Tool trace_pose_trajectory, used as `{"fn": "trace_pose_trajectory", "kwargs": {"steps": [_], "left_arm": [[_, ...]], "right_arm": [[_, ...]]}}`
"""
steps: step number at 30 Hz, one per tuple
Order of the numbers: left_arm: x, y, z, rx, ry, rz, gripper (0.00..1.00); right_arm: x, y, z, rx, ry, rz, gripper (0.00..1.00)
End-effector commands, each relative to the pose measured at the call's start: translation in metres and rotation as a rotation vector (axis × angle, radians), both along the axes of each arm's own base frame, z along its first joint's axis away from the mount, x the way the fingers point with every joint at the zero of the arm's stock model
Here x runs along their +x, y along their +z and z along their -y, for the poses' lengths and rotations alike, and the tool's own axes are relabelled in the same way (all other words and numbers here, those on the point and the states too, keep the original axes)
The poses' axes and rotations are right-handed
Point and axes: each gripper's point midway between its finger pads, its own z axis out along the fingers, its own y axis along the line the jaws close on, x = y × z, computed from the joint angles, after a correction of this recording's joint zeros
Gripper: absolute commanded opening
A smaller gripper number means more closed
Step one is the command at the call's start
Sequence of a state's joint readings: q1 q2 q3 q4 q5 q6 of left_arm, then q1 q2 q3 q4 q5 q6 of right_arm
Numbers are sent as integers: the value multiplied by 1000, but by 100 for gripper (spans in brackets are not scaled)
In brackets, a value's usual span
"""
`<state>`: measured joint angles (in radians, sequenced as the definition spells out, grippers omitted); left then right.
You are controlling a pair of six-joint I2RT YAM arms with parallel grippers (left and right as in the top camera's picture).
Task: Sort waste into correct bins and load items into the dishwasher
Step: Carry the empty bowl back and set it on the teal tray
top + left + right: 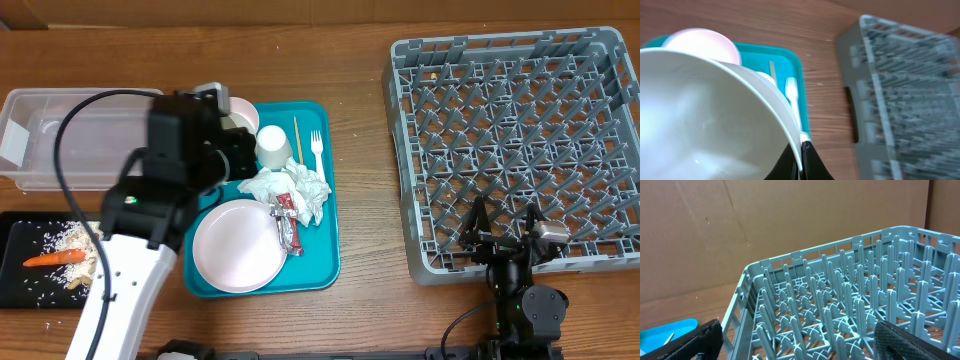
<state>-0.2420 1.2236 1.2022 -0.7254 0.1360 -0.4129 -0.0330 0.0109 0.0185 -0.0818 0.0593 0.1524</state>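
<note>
Bowl [705, 115] rim pinched in L pincer [801, 151], above teal tray [792, 57]

A robotics lab set-up: two cabled robot arms [130, 270] stand at a wood-grain counter [360, 150], with a grey dish rack [515, 140] and teal tray [322, 255] staged before a cardboard wall [715, 230].

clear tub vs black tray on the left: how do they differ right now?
The clear tub is see-through with tall walls; the black tray is opaque and shallow. The tub shows no scraps where visible; the tray holds a carrot piece and rice. Both are rectangular and sit left of the teal tray.
</note>
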Motion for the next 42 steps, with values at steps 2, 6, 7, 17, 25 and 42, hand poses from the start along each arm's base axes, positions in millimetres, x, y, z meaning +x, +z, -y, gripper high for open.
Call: {"fn": "trace_pose_trajectory", "kwargs": {"steps": [2,6,7,17,25,42], "left_arm": [[17,-26,-29,298,151,-6,4],[21,-65,-30,344,155,-125,4],[23,-78,-29,359,151,-161,4],[44,-151,-38,478,208,-296,4],[44,-181,-42,516,207,-364,4],[43,-178,-42,518,205,-369,34]], "right_arm": [[0,-2,1,-7,-6,2,100],[0,-2,1,-7,-6,2,100],[0,-2,1,-7,-6,2,100],[0,-2,1,-7,-6,2,100],[0,-2,1,-7,-6,2,100],[0,-2,1,-7,-6,2,100]]}}
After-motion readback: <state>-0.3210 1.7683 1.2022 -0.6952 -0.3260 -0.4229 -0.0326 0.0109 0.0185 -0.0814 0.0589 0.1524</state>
